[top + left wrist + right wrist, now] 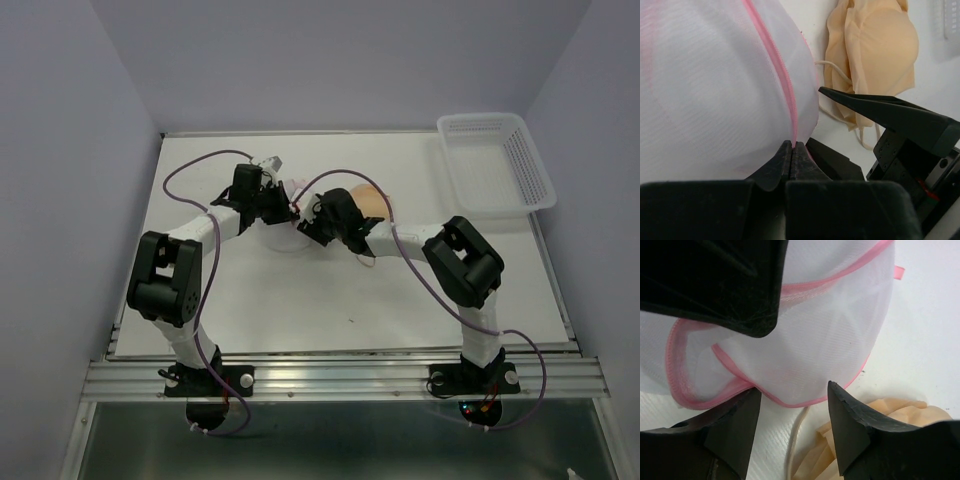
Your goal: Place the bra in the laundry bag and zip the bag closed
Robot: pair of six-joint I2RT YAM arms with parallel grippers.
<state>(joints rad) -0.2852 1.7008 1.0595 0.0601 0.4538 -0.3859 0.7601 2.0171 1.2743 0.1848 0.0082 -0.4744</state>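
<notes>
Seen from above, the small white translucent mesh laundry bag (278, 238) is mostly hidden beneath both wrists near the middle of the white table (300, 310); only a pale sliver shows. The soft peach-beige padded bra (368, 203) lies on the table at the bag's 3 o'clock, outside it, partly covered by the right arm. The left gripper (791, 148) has its fingers pressed together, clamped on the bag's pink zipper band; the pull cannot be made out. The right gripper (794, 392) has its fingers apart, straddling the pink rim; whether they touch it is unclear. A rigid white slotted plastic basket (530, 165) sits at the table's 2 o'clock.
</notes>
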